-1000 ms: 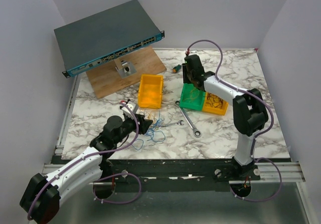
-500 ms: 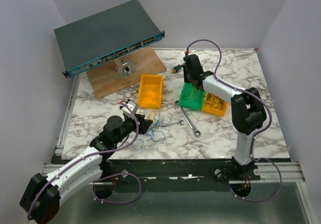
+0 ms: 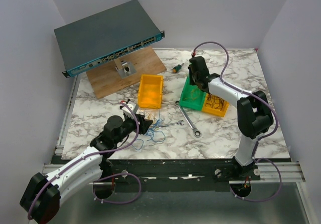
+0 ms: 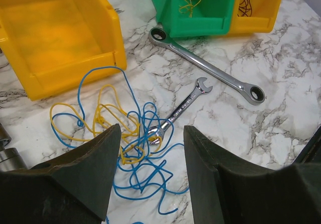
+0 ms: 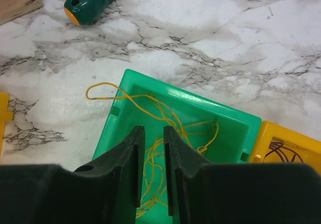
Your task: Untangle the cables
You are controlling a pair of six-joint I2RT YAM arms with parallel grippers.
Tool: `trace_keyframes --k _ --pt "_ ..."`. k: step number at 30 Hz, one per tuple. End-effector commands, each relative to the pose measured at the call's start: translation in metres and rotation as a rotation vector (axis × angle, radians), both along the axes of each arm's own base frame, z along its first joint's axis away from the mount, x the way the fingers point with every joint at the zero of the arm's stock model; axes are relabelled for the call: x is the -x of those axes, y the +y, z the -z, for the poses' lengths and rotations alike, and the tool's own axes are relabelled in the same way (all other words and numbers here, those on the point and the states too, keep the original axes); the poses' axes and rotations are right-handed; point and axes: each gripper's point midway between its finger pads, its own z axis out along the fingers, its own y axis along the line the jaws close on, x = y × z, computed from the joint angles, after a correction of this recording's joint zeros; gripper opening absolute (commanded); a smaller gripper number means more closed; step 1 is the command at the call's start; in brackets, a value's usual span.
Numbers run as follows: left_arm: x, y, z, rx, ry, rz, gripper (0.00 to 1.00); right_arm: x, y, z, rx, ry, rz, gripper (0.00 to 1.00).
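Note:
The cables (image 4: 125,134) lie as a tangle of thin blue and yellow wires on the marble table (image 3: 230,134), left of centre (image 3: 155,130). My left gripper (image 4: 150,151) hovers open just above the tangle's near side (image 3: 145,124), touching no wire. More yellow wires (image 5: 203,147) lie in a green bin (image 5: 235,116), one loop hanging over its rim. My right gripper (image 5: 154,131) hangs over this bin (image 3: 189,97), jaws a narrow gap apart with nothing pinched between them.
A small wrench (image 4: 183,108) has one end in the tangle; a long ratchet wrench (image 4: 205,63) lies beside it. An empty yellow bin (image 3: 150,90), a yellow bin (image 3: 215,104) of dark wires, a green screwdriver handle (image 5: 90,3), and a network switch (image 3: 108,36) on a wooden board (image 3: 125,76) stand further back.
My right gripper has shifted a little to the right above the green bin. The left arm and the tangle have not moved.

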Motion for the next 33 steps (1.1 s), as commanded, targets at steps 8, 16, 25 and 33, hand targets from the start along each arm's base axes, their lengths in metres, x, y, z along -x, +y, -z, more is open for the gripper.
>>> trace_keyframes --k 8,16,25,33 --pt "-0.005 -0.001 -0.013 0.009 -0.027 -0.013 0.55 -0.021 -0.005 -0.003 -0.04 0.017 -0.009 0.34" --pt "-0.006 0.0 -0.012 0.007 -0.027 -0.017 0.55 -0.018 0.006 0.022 -0.064 0.081 -0.055 0.39" --pt "-0.006 -0.001 -0.011 0.004 -0.023 -0.014 0.55 -0.017 0.004 0.015 -0.063 0.062 -0.051 0.38" --pt "-0.007 -0.001 -0.011 0.003 -0.025 -0.017 0.55 -0.003 0.001 -0.015 -0.103 0.009 -0.055 0.37"
